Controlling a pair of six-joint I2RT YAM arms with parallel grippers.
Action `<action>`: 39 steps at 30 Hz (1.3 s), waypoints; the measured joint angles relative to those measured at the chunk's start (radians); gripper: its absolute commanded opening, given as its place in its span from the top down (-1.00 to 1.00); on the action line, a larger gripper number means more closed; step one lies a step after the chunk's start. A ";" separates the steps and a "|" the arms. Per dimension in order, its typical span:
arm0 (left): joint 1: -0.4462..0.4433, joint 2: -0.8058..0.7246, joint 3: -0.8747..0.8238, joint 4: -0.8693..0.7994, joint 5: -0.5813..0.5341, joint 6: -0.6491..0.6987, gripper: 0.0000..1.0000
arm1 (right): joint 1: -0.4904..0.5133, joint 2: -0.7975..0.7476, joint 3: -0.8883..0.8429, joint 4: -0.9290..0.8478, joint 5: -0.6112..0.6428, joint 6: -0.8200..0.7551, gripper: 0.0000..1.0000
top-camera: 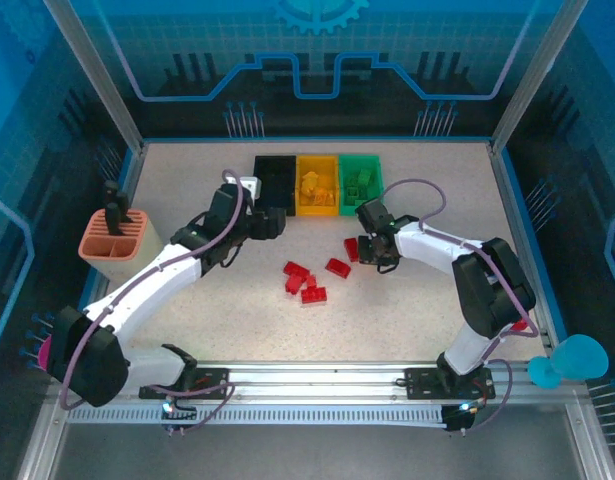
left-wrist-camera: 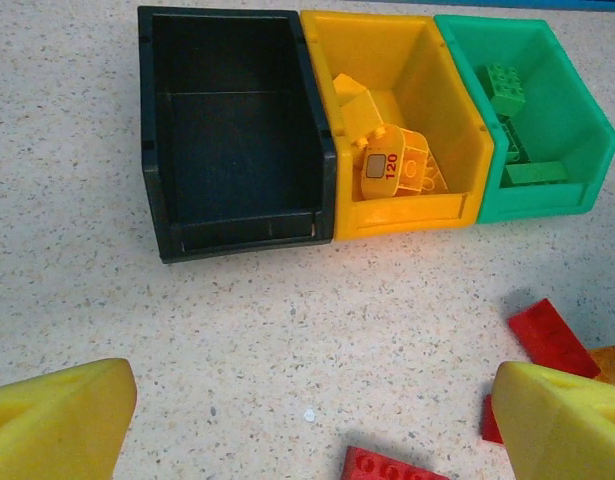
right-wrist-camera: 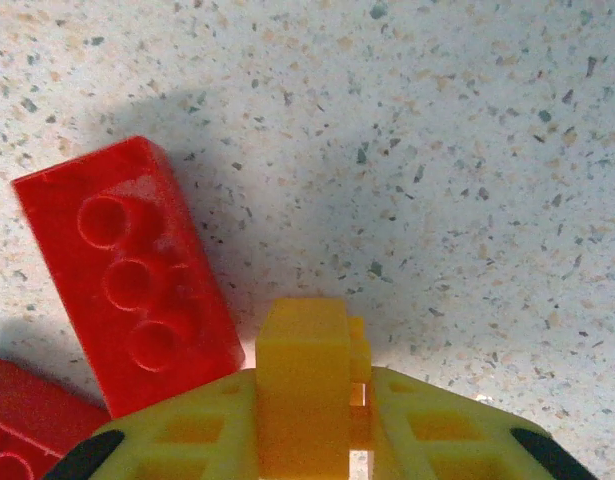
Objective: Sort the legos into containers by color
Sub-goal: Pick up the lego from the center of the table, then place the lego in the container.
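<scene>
A black bin, a yellow bin and a green bin stand in a row at the upper centre of the speckled worktop. Red bricks lie loose in the middle. Right of centre, the right fingers are clamped on a yellow-orange brick beside a red one, while the left fingers are spread wide apart near the black bin.

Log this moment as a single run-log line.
left end effector: open, empty | right end effector: shut on yellow brick | black bin: empty | red bricks: loose on table
</scene>
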 measured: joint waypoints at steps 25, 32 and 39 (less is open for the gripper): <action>-0.031 -0.085 -0.186 -0.022 0.026 -0.085 -0.84 | 0.025 0.282 0.718 -0.099 -0.011 -0.109 0.45; -0.116 -0.086 -0.216 -0.034 0.025 -0.117 -0.83 | 0.018 0.521 1.051 -0.192 -0.009 -0.138 0.27; -0.178 -0.086 -0.245 -0.044 0.022 -0.149 -0.82 | 0.010 0.624 1.180 -0.285 0.008 -0.143 -0.32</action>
